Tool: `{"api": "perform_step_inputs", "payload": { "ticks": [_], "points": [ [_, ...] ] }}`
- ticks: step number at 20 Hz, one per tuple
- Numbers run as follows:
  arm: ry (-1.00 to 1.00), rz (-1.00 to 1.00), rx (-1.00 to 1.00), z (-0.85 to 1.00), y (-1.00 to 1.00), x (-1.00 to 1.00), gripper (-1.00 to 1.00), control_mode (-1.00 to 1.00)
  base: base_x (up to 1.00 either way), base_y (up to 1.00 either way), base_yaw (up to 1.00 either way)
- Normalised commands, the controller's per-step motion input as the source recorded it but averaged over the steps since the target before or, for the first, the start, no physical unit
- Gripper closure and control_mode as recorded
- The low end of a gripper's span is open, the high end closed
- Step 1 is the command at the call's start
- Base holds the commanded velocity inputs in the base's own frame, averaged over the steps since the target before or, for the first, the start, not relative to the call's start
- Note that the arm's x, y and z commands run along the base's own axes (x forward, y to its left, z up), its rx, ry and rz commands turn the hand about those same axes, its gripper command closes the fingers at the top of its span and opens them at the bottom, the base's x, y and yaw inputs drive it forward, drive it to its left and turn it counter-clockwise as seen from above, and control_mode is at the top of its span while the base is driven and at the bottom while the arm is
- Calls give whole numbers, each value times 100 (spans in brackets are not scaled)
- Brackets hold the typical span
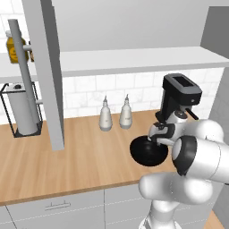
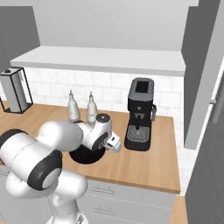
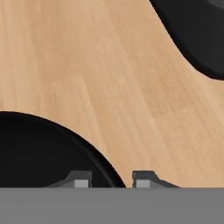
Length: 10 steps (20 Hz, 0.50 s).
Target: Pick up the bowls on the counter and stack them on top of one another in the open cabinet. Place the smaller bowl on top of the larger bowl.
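Note:
A round glossy black bowl (image 1: 146, 154) sits on the wood-grain counter (image 1: 89, 152) near its front edge, partly under my arm. I cannot tell whether it is the wider or the narrower one. My gripper (image 3: 111, 180) hangs low over the bowl's rim, open. One fingertip (image 3: 81, 179) is over the bowl (image 3: 39, 148) and the other is outside it, with the rim passing between them. From the right, the bowl (image 2: 84, 156) lies beneath my hand (image 2: 109, 142). The open cabinet's white shelf (image 1: 134, 58) and grey door panel (image 1: 47, 76) are above the counter.
A black coffee machine (image 1: 179, 98) stands close behind and to the right of my hand. A dark rounded shape (image 3: 197, 30) lies ahead in the hand view. Two white pear-shaped bottles (image 1: 105, 115) (image 1: 125, 114) stand by the tiled wall. A wire-framed grey canister (image 1: 20, 109) is at far left.

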Motion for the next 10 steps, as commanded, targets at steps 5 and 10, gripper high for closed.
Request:
{"api": "perform_step_inputs", "payload": {
  "ticks": [5, 10],
  "points": [
    [0, -25, 0, 0, 0, -34, 100, -100, 0, 0, 0],
    [6, -40, 14, 22, 5, -6, 100, -100, 0, 0, 0]
  ]
}}
